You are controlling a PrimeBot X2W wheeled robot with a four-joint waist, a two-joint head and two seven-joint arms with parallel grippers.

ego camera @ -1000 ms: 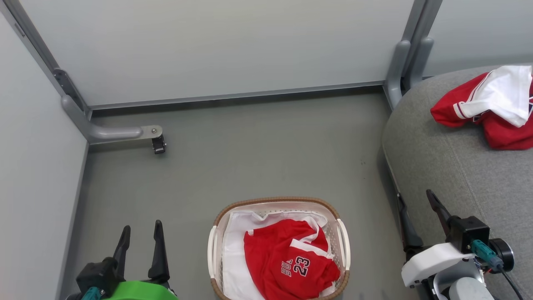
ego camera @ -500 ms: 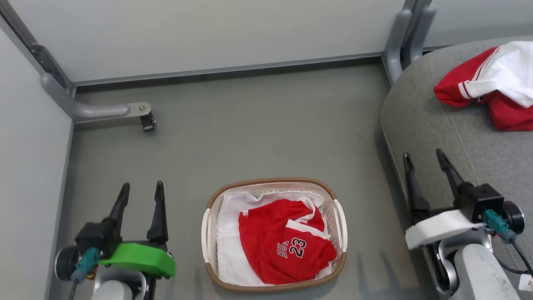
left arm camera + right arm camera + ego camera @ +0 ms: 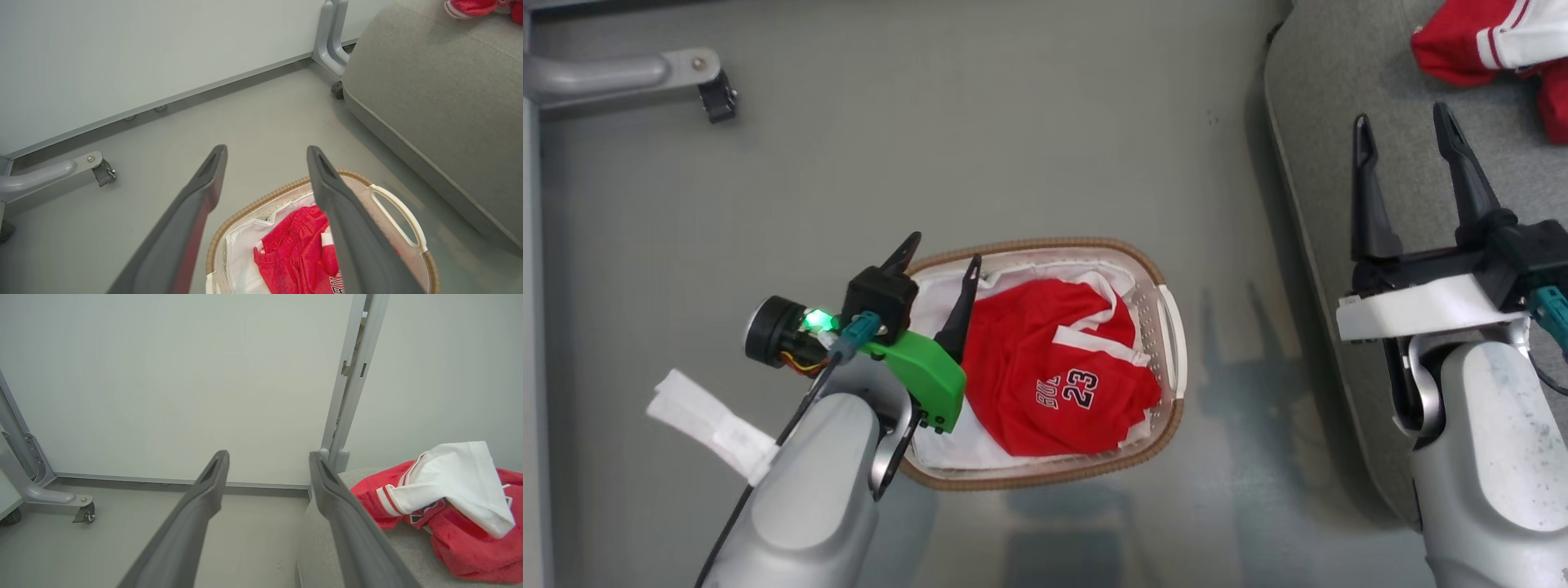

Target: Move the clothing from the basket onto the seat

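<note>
A red garment [image 3: 1054, 367] printed with the number 23 lies crumpled in the basket [image 3: 1054, 482] on the grey floor [image 3: 1013, 122], on top of a white cloth [image 3: 947, 449] spread across the basket's bottom. The left pincer [image 3: 943, 249] hangs over the basket's left end with its fingers spread and nothing between them, one finger above the woven rim, the other above the white cloth just beside the red fabric. In the left wrist view the same open fingers frame the basket [image 3: 245, 204] and the red garment [image 3: 294, 253].

To the right, across a strip of bare floor, stands the seat [image 3: 1323, 82]. The right pincer [image 3: 1401, 117] is above the seat's near edge, released and empty, its arm reaching in over that edge. A second red garment [image 3: 1454, 53] with white trim lies heaped on the seat, well apart from the basket; the right wrist view shows it [image 3: 470, 539] folded under a white flap.

A grey partition [image 3: 184, 375] closes the background, its castor leg [image 3: 613, 73] resting on the floor far left of the basket
</note>
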